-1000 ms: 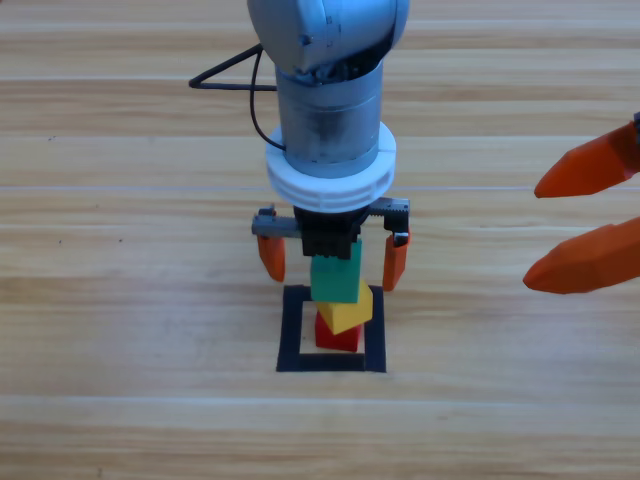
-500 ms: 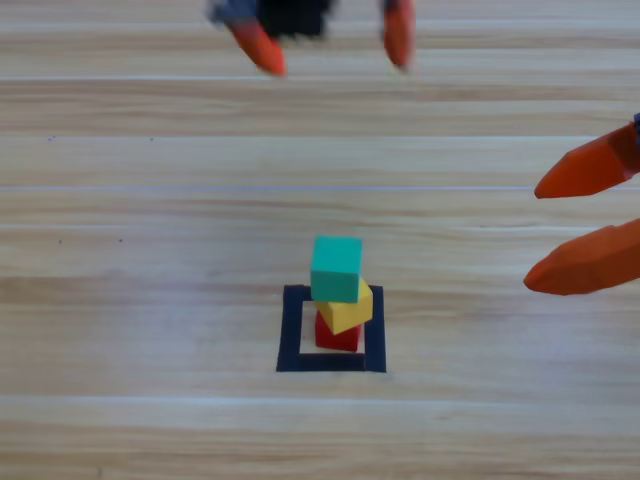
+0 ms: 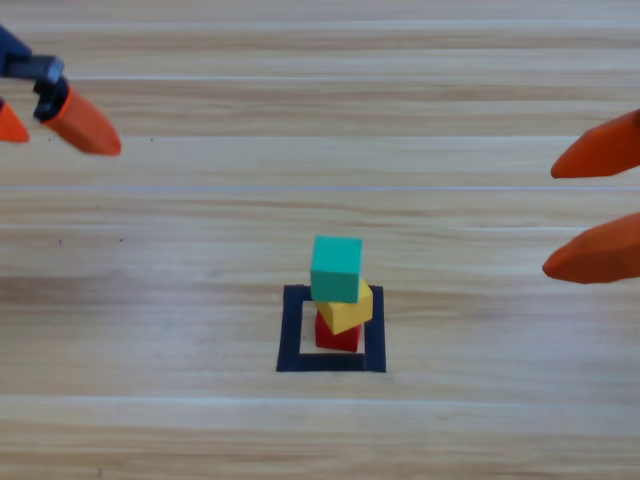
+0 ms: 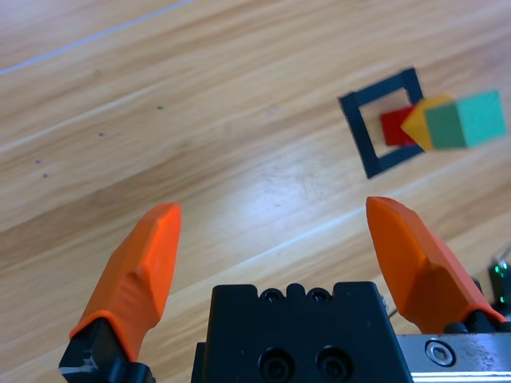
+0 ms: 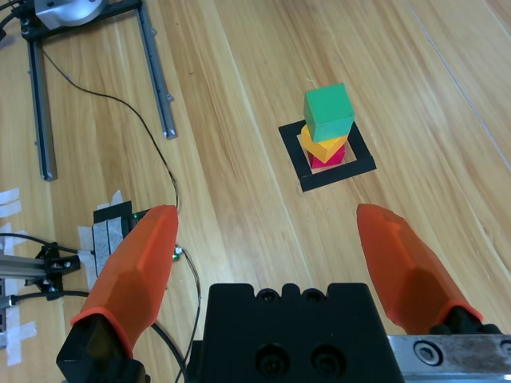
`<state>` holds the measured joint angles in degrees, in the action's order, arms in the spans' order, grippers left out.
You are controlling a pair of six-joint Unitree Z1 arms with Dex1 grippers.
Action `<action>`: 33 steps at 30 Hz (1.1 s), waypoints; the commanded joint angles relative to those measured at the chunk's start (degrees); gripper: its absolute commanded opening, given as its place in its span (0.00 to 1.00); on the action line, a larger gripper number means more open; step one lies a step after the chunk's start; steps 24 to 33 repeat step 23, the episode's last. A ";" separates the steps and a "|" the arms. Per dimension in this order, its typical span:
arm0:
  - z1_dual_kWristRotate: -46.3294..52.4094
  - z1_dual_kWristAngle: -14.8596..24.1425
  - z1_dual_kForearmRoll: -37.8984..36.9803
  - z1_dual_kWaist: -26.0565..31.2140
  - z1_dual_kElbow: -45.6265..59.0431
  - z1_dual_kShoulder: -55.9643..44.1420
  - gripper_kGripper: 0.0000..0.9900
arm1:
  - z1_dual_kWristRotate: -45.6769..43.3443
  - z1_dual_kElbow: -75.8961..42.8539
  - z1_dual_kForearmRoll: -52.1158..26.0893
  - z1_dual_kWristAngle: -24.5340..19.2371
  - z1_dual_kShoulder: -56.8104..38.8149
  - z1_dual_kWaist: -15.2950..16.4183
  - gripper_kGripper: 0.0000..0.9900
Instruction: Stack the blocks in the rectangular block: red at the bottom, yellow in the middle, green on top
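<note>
Pale wooden table (image 3: 150, 300) with long plank seams fills the high view. Nearest the lower edge lies the flat square outline of black tape (image 3: 290, 330), hollow in the middle. Inside it sits the small matte red cube (image 3: 338, 338), resting on the wood within the tape border. On the red cube sits the small matte yellow cube (image 3: 348, 312), turned at an angle to the one below so a corner overhangs. On top sits the small matte teal-green cube (image 3: 336, 268), upright. Stack stands free, no gripper touching it. Farther up, at the right edge, the right gripper (image 3: 598, 205) hangs well apart from the stack, orange jaws spread wide, nothing between them. At the far upper left corner, the left gripper (image 3: 45, 125) is likewise well clear, jaws parted wide and empty.
</note>
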<state>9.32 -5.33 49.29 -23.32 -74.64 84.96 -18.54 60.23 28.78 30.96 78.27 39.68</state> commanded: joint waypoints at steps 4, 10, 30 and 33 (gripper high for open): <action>-4.75 -4.69 -9.74 1.00 18.48 -11.48 1.00 | -0.27 -1.17 -0.30 -0.99 -0.66 1.46 1.00; -4.14 -4.25 -10.88 0.47 20.24 -12.36 1.00 | -0.36 -1.08 -0.30 -0.99 -0.13 1.46 1.00; -2.29 -3.72 -11.58 -3.49 16.28 -9.73 1.00 | -0.45 -0.99 -0.30 -0.99 0.31 1.63 1.00; -2.29 -3.72 -11.58 -3.49 16.28 -9.73 1.00 | -0.45 -0.99 -0.30 -0.99 0.31 1.63 1.00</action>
